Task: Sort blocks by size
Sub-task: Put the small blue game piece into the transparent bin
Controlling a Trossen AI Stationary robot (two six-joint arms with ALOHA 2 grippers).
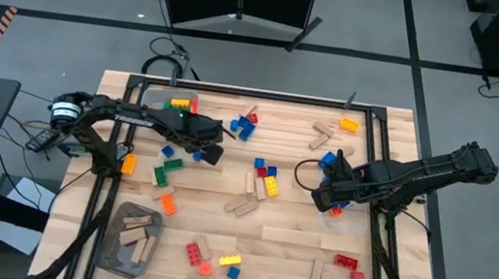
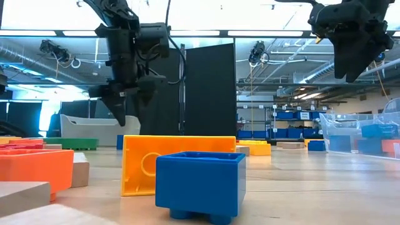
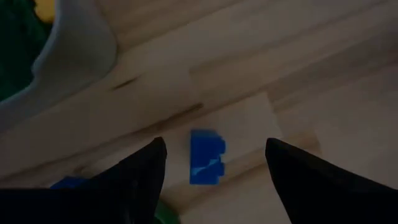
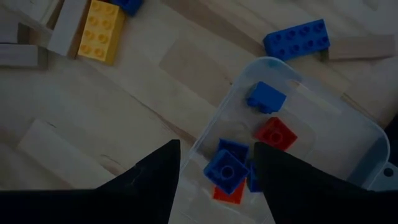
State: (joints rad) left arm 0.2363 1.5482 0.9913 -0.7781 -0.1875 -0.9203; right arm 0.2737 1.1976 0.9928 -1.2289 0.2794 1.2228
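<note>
Studded blocks in red, blue, green, yellow and orange, and tan wooden pieces, lie scattered over the wooden table (image 1: 283, 247). My left gripper (image 1: 212, 150) hangs open above the table's left middle. A small blue block (image 3: 206, 157) lies flat on the wood below the gap between its fingers (image 3: 214, 146). My right gripper (image 1: 324, 197) hangs open over a clear bin (image 4: 273, 62) at the right middle. Several small blue and red blocks (image 4: 227, 169) lie on the bin's floor. Neither gripper has anything between its fingers.
A grey bin (image 1: 172, 101) with yellow, green and red blocks stands at the far left; its rim (image 3: 74, 56) is close to my left gripper. A grey bin (image 1: 132, 241) with wooden pieces sits near left. An orange block (image 2: 175, 162) and a blue one (image 2: 200, 181) lie near the front edge.
</note>
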